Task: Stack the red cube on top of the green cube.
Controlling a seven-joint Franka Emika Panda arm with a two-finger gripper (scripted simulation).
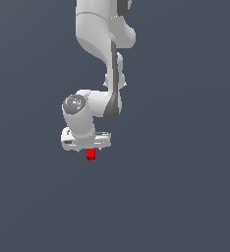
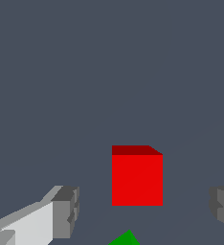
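Red cube between open end effector fingers, untouched, green cube near

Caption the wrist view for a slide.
Open gripper fingers flank the red cube, untouched; a green cube corner peeks in at the frame edge.

White arm overhead; red cube just below end effector.

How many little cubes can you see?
2: the red cube sits between the open gripper fingers; only a corner of the green cube peeks in the wrist view. Others may be hidden.
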